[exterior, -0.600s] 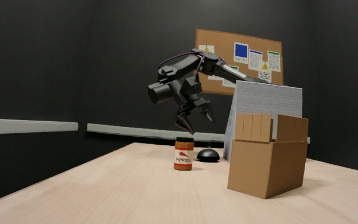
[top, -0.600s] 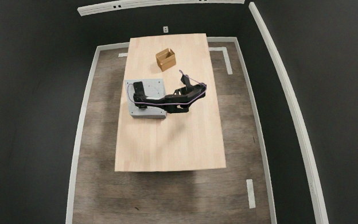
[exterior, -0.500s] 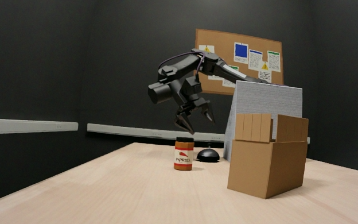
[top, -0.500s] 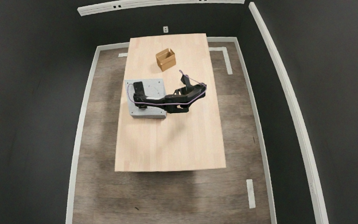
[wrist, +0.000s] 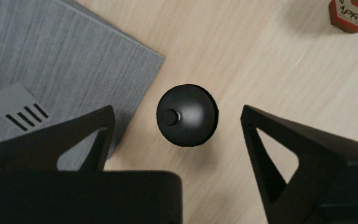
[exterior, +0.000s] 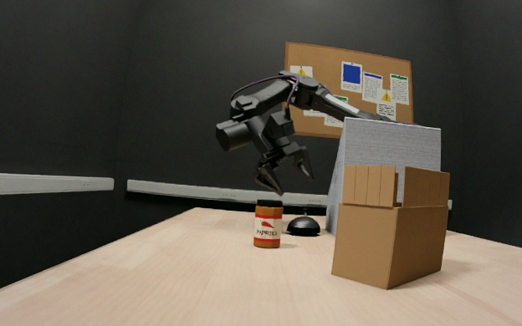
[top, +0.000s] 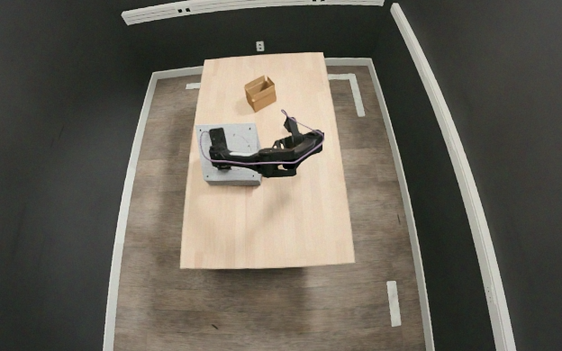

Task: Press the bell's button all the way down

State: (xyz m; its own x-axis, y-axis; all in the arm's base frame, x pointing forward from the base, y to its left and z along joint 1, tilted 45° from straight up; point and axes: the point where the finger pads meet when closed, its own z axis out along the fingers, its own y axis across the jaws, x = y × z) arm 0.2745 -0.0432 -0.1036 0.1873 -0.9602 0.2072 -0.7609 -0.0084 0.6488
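Observation:
The bell is a black dome with a small round button on top, standing on the wooden table. In the exterior view the bell sits just left of the grey base block. My gripper is open and empty, with the bell seen centred between its two fingers from above. From the side, the gripper hangs well above the bell and does not touch it. In the overhead view the gripper and arm cover the bell.
A paprika jar stands close to the bell's left; it also shows in the wrist view. The grey base block carries the arm. An open cardboard box stands nearer the far table end.

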